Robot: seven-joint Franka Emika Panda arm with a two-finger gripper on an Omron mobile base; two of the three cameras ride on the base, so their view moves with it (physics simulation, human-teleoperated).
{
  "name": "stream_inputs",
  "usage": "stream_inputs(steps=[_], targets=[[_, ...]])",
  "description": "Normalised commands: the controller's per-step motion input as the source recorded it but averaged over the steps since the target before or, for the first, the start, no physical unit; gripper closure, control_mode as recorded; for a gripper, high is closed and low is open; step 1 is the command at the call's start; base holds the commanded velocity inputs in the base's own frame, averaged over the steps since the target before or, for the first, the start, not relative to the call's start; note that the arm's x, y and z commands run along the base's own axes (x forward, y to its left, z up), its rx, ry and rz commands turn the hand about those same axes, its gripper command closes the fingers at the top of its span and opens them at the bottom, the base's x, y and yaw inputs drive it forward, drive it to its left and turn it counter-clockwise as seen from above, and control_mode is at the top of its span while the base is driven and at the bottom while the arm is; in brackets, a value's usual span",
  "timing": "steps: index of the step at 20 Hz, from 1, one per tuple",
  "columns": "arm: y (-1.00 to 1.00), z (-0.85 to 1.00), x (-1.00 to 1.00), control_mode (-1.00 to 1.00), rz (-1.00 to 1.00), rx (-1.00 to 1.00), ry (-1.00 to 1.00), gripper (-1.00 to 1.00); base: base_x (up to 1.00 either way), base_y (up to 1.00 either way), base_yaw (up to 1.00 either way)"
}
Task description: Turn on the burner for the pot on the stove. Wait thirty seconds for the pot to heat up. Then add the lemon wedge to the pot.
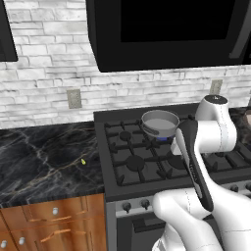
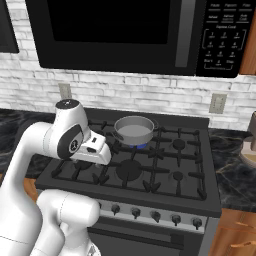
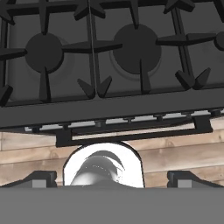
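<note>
The grey pot (image 1: pixel 160 122) (image 2: pixel 134 129) stands on the back middle of the black stove (image 1: pixel 147 188) (image 2: pixel 150 197). A blue glow shows at the burner (image 1: pixel 162 139) (image 2: pixel 139 146) under it. The tiny yellow-green lemon wedge (image 1: pixel 83 161) lies on the dark marble counter, left of the stove. My hand (image 2: pixel 95 148) hangs over the stove's front left grates, well away from pot and wedge. In the hand view my gripper (image 3: pixel 113 180) is open and empty, fingertips (image 3: pixel 41 179) far apart. It looks down on two unlit burners, the stove's front edge (image 3: pixel 109 107) and the oven handle.
A row of small dark knobs (image 1: pixel 127 206) (image 2: pixel 135 212) runs along the stove's front. A black microwave (image 1: pixel 166 29) (image 2: pixel 125 30) hangs low above the stove. Wooden drawers (image 1: pixel 54 220) sit under the counter (image 1: pixel 44 162). A beige object (image 2: pixel 247 150) stands at the right.
</note>
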Motion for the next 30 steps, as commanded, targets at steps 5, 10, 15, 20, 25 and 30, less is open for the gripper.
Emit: stream_inputs(steps=[5,10,15,20,25,30], targets=[[0.00,0.00,0.00,-1.00,0.00,0.00,0.00,-1.00,0.00,0.00,0.00],[0.00,0.00,0.00,-1.00,0.00,0.00,0.00,-1.00,0.00,0.00,0.00],[0.00,0.00,0.00,-1.00,0.00,0.00,0.00,-1.00,0.00,0.00,0.00],[0.00,0.00,0.00,-1.00,0.00,0.00,0.00,-1.00,0.00,0.00,0.00],[0.00,0.00,0.01,-1.00,0.00,0.00,0.00,-1.00,0.00,0.00,0.00],[0.00,0.00,0.00,-1.00,0.00,0.00,-0.01,-1.00,0.00,0.00,0.00]])
